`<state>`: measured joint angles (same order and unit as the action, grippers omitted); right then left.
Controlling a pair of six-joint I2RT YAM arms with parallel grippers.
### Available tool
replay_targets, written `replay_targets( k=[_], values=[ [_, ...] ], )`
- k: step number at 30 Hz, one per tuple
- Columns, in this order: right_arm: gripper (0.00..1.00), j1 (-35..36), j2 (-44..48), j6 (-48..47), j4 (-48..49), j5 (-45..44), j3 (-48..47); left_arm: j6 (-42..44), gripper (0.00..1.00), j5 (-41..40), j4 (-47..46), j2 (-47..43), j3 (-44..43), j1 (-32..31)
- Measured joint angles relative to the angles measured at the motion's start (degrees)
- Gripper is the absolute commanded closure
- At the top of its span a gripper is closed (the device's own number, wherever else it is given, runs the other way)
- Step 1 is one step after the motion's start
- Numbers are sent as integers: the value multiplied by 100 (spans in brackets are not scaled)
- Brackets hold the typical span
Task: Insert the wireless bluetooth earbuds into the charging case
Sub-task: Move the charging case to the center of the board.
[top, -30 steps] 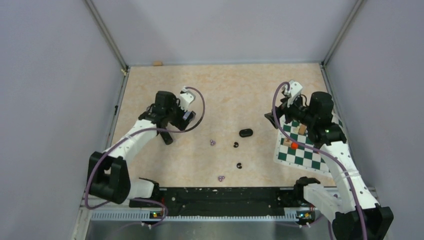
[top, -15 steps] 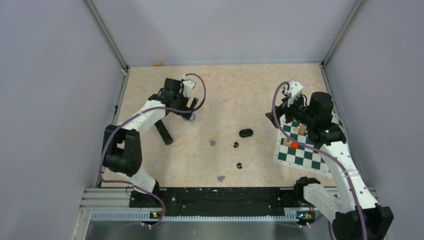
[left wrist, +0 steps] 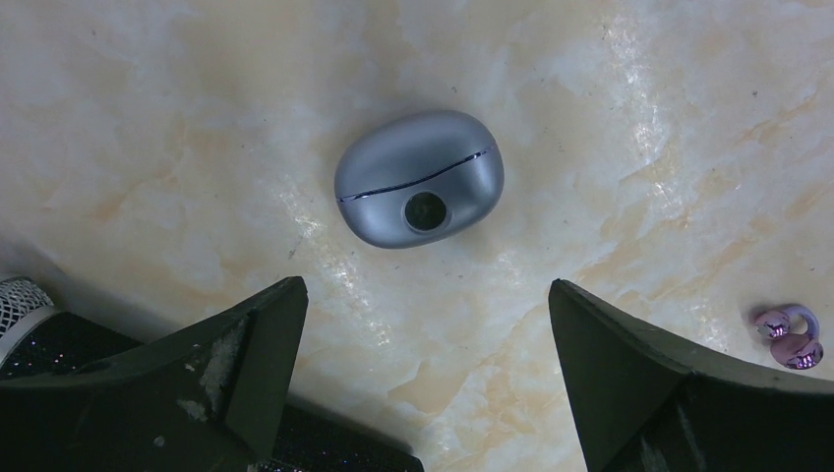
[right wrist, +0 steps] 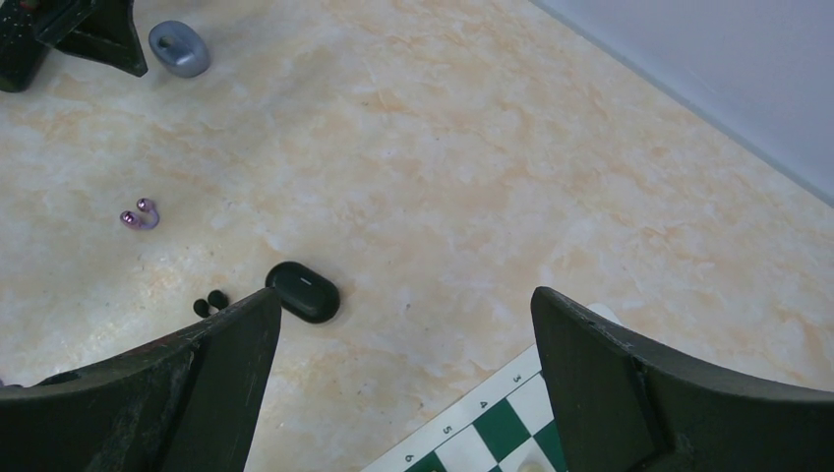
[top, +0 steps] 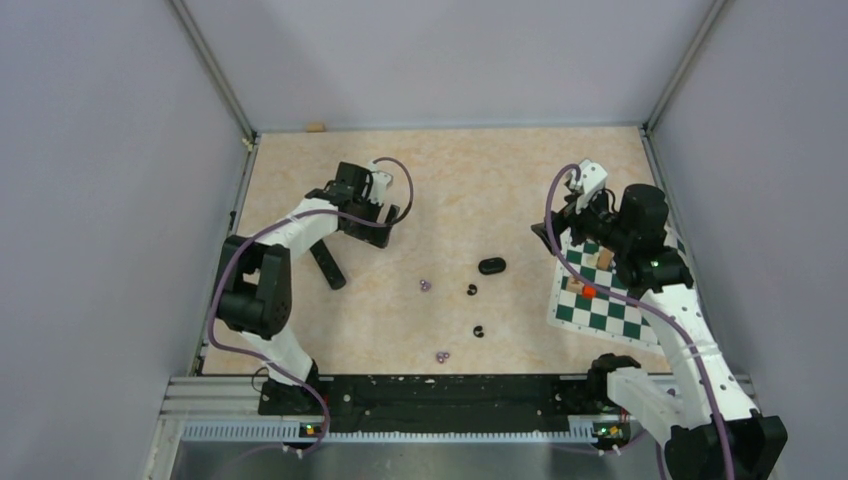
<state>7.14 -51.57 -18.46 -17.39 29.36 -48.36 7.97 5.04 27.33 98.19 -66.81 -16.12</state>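
Note:
A closed grey-purple charging case (left wrist: 418, 177) lies on the marbled table just ahead of my left gripper (left wrist: 425, 290), which is open and empty. The same case (right wrist: 179, 49) shows far off in the right wrist view. A closed black charging case (top: 491, 266) lies mid-table. Near it are two black earbuds (top: 472, 290) (top: 479, 331) and two pale purple earbuds (top: 425, 285) (top: 442, 355). One purple earbud (left wrist: 790, 336) lies beyond my left gripper's right finger. My right gripper (right wrist: 405, 295) hovers open and empty, with the black case (right wrist: 303, 291) by its left finger.
A green-and-white chessboard mat (top: 600, 310) with red and tan blocks lies under the right arm. A black bar-shaped object (top: 328, 265) lies near the left arm. Grey walls close in the table on three sides. A small tan piece (top: 316, 127) sits at the far edge.
The left arm has lowered its gripper over the grey-purple case. The right arm has stayed still. The earbuds and the cases have not moved.

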Motion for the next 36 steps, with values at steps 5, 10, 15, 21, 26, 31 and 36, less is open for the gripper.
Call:
replay_targets(
  k=[5, 10, 15, 21, 26, 31, 36],
  values=[
    [4, 0, 7, 0, 4, -17, 2, -46, 1, 26, 4, 68, -2, 2],
    [3, 0, 7, 2, 7, -24, 11, -63, 1, 94, 9, 162, -4, 2],
    [4, 0, 7, 0, 22, -42, 37, -76, 1, 142, 11, 173, -42, 2],
    [4, 0, 7, 2, 24, -61, 37, -85, 1, 142, 9, 413, -308, 2],
    [4, 0, 7, 2, 24, -81, 37, -103, 1, 162, 96, 763, -522, 2],
    [4, 0, 7, 0, 24, -85, 37, -125, 1, 195, 127, 885, -640, 2],
    [4, 0, 7, 0, 24, -87, 37, -131, 1, 367, 129, 885, -739, 2]
  ],
)
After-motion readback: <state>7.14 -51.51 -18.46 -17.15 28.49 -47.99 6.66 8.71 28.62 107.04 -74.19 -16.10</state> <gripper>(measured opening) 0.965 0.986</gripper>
